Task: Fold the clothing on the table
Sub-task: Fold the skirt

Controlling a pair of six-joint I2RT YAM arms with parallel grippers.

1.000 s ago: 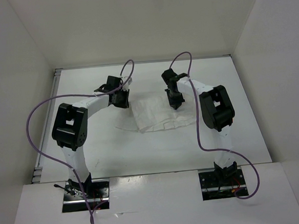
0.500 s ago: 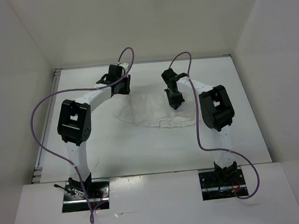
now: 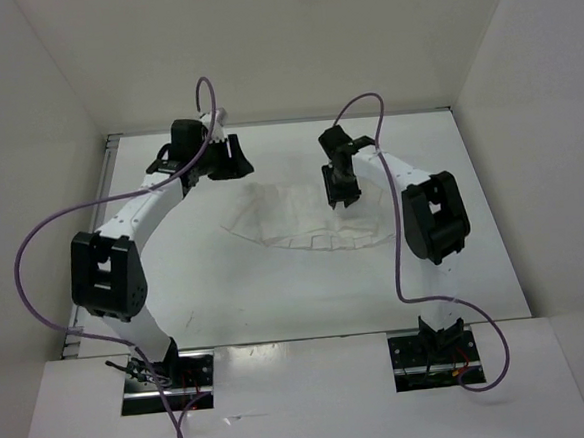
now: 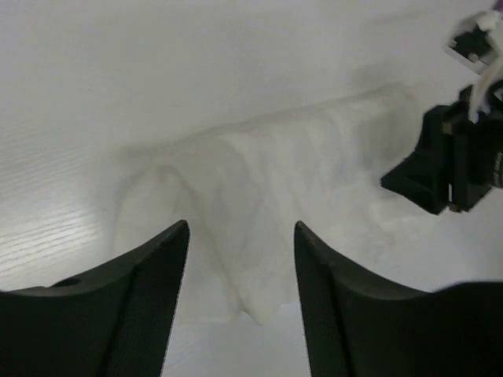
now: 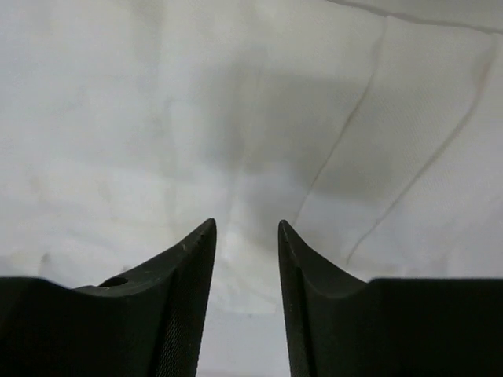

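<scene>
The white, thin pleated fabric garment [image 3: 297, 219] lies spread in a shallow fan, a little toward 12 o'clock from the middle of the flat matte white tabletop [image 3: 278, 300]. It is soft and wrinkly, its 6 o'clock hem is scalloped, and in the left wrist view one ridge humps up. The black two-finger left gripper [image 3: 230, 163] hangs off the garment's 10 o'clock corner, jaws apart and empty. The black right gripper [image 3: 338, 194] hovers over its 1 o'clock part, jaws apart with nothing between them. To fold well, I judge each should pinch a far corner low. They should then lift together and carry evenly toward 6 o'clock, so the limp cloth neither drags nor bunches.
</scene>
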